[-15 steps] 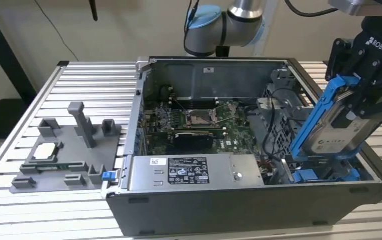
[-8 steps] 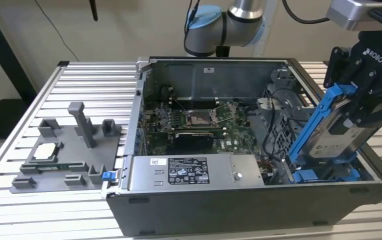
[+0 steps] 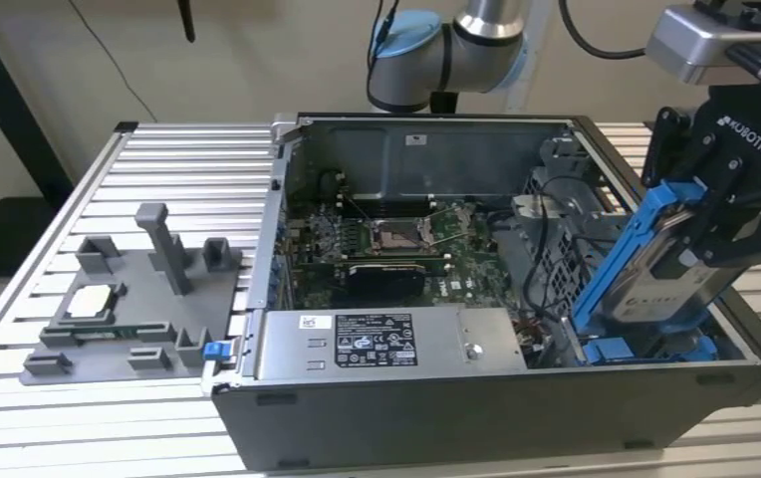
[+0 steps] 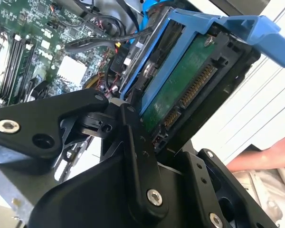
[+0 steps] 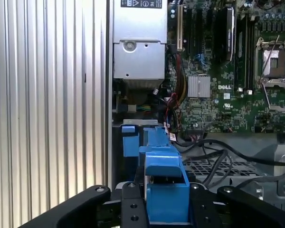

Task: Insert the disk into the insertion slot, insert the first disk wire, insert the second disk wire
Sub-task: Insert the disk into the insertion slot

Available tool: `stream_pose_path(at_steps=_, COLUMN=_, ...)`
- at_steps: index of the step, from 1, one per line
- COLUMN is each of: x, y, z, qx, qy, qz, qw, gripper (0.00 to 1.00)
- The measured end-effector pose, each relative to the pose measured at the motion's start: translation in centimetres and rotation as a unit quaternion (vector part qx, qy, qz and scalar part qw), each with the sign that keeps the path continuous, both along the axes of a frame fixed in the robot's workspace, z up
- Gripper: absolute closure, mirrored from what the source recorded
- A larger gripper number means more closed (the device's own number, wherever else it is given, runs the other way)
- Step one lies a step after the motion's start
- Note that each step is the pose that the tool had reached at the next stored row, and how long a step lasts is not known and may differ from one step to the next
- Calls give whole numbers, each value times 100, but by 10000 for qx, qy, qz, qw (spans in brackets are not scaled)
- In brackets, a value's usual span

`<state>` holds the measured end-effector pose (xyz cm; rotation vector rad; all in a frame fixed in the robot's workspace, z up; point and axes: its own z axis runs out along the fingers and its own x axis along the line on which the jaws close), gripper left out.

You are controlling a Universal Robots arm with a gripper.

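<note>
Status: gripper (image 3: 715,227) is clamped on the disk (image 3: 666,287), pinching it between both fingers (image 5: 132,209), with the blue carrier (image 3: 624,249) wrapped round the drive's edges. In the first wrist view the carrier (image 5: 164,187) sits edge-on right between the fingers. In the second wrist view the disk's green board and connector row (image 4: 183,90) face the camera, just past the knuckle links.

Disk hangs tilted. The upper end is in the gripper, and the lower end is down inside the computer case (image 3: 487,423), below the gripper at the case's front corner. It is not lying flat, so it isn't seated. The lower end is at the insertion slot (image 3: 560,264), the grey cage just beside the disk on its motherboard side. Can't tell how far the end is in, or whether it touches the cage wall.

Loose black cables (image 5: 213,156) run over the perforated metal near the gripper. Motherboard (image 3: 380,239) lies beyond that, further from the gripper. Power supply box (image 3: 380,344) is along the case's near wall, apart from the disk.

Grey fixture (image 3: 128,319) sits on the slatted table (image 3: 154,169), well away from the gripper, on the far side of the case. A person's arm (image 4: 263,156) shows near the gripper in the second wrist view, outside the case.
</note>
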<state>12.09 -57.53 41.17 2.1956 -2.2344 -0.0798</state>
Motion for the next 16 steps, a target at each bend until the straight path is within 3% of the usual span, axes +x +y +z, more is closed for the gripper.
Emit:
stream_pose_path(at_steps=9, x=0, y=-5, z=-113, qx=41, qy=0, qz=0, qw=10000, gripper=100)
stream_pose_path(at_steps=13, x=0, y=-21, z=-202, qx=47, qy=0, qz=0, qw=10000, gripper=100)
stream_pose_path(at_steps=15, x=0, y=-21, z=-204, qx=46, qy=0, qz=0, qw=10000, gripper=100)
stream_pose_path(at_steps=16, x=0, y=-21, z=-182, qx=44, qy=1, qz=0, qw=10000, gripper=0)
